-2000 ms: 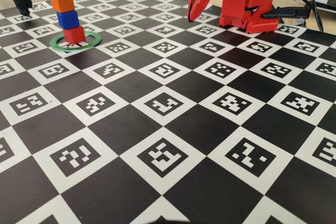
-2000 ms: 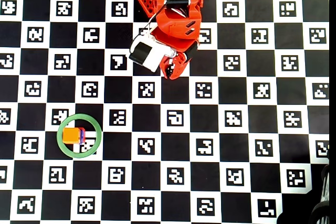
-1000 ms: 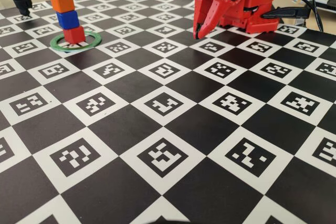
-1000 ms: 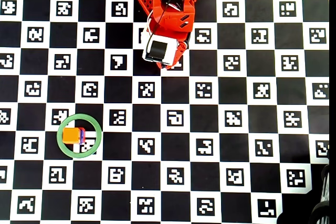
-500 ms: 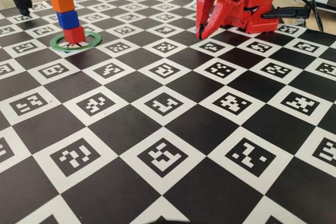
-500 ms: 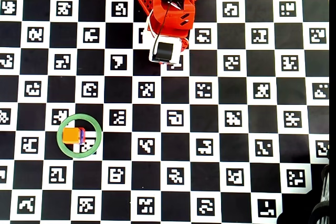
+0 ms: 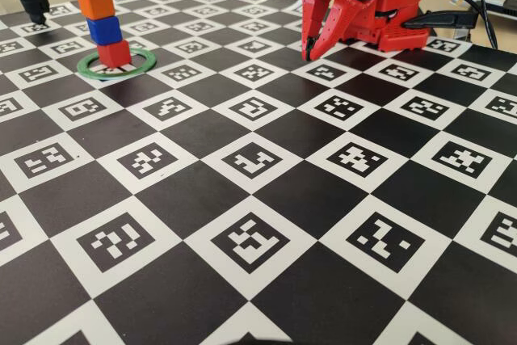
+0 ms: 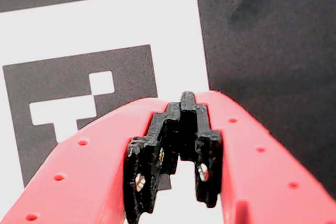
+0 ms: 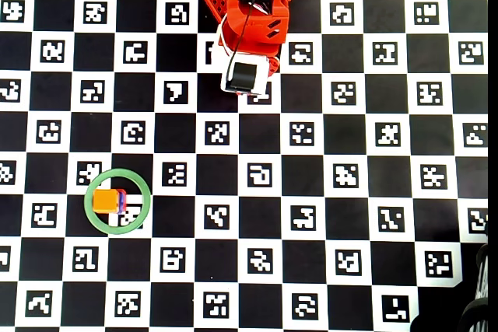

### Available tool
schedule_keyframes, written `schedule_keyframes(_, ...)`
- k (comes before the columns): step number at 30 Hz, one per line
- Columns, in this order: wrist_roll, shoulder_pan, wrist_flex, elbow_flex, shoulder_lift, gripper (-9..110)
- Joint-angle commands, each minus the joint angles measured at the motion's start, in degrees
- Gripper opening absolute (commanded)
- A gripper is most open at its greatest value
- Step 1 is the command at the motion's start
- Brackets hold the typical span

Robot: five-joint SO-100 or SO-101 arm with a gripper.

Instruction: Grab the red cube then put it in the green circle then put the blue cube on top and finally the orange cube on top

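Stacked orange cube (image 7: 94, 2), blue cube (image 7: 104, 30), red cube (image 7: 114, 53); toppled if bumped by the closed, empty claw (image 7: 307, 54).

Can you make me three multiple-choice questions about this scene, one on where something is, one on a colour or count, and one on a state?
1. Where is the red cube?
A. Inside the green circle
B. Beside the arm's base
C. In the gripper

2. Which colour tops the stack?
A. Blue
B. Orange
C. Red

3. What state is the gripper in?
A. Shut on a cube
B. Wide open
C. Shut, empty

Answers:
1 A: the fixed view shows it at the stack's bottom within the ring.
2 B: the orange cube sits on the blue cube.
3 C: the wrist view shows its fingertips meeting with nothing between.
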Motion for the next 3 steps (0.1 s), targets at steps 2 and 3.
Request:
schedule_keyframes(2,-0.26,-0.44,3.25,2.90,2.81,-6)
schedule_keyframes(3,-0.26,-0.44,3.25,2.90,2.81,-6)
